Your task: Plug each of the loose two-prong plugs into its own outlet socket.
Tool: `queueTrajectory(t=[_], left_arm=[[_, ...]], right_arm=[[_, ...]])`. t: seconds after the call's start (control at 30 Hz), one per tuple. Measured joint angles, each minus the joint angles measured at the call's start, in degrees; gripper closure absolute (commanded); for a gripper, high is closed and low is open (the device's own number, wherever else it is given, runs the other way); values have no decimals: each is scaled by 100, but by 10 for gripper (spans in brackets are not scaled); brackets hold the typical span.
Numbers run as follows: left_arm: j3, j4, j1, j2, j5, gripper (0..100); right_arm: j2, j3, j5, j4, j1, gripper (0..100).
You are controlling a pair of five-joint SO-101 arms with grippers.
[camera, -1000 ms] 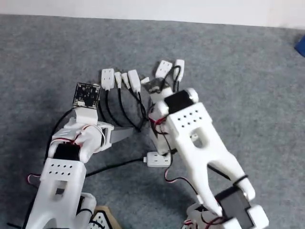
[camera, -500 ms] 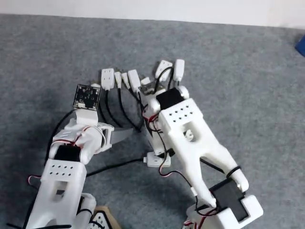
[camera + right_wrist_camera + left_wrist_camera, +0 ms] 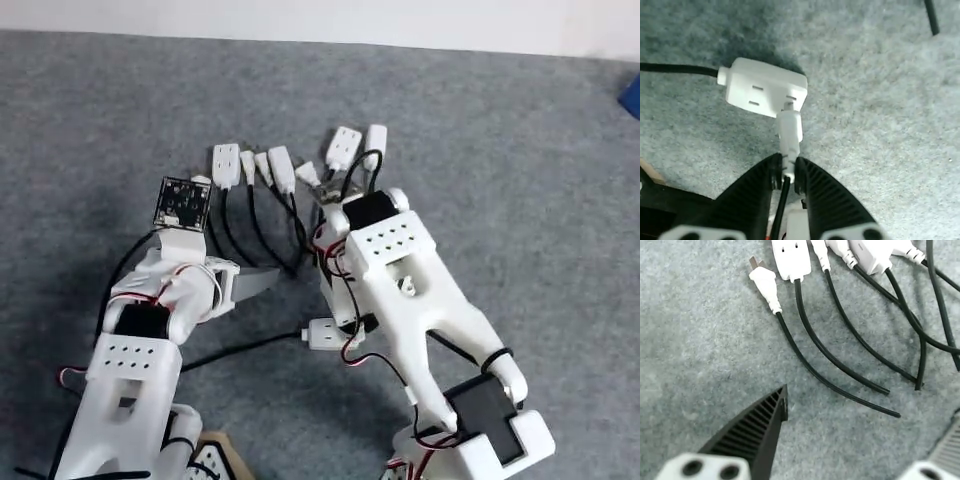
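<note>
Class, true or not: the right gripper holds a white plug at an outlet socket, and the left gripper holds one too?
Wrong: the left wrist view shows the left gripper open, holding nothing. The right gripper does hold a white plug at the outlet socket.

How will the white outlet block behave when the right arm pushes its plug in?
Likely slides: the outlet block lies loose on grey carpet, with nothing bracing it, though the pile may grip somewhat. Its black cord leaves one end, so it could pivot rather than back straight off. The plug in the right gripper looks rigid.
</note>
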Motion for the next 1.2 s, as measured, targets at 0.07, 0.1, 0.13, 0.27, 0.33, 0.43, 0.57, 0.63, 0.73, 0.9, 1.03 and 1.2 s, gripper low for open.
queueTrajectory(t=[0.07,0.1,0.13,0.27,0.33,0.43,0.57,0.63,0.73,0.9,1.03,1.2], left_arm=[[0,0,0,0,0,540],[0,0,0,0,0,540],[0,0,0,0,0,540],[0,0,0,0,0,540],[0,0,0,0,0,540],[0,0,0,0,0,540],[0,0,0,0,0,540],[0,0,0,0,0,540],[0,0,0,0,0,540],[0,0,0,0,0,540],[0,0,0,0,0,540],[0,0,0,0,0,540]], right_arm=[[0,0,0,-18,0,993],[0,0,0,-18,0,993],[0,0,0,-18,0,993],[0,0,-97,-18,0,993],[0,0,-132,-18,0,993],[0,0,-149,-18,0,993],[0,0,-290,-97,0,993],[0,0,-404,-141,0,993],[0,0,-492,-158,0,993],[0,0,-730,-158,0,993],[0,0,-844,-167,0,993],[0,18,-879,-167,0,993]])
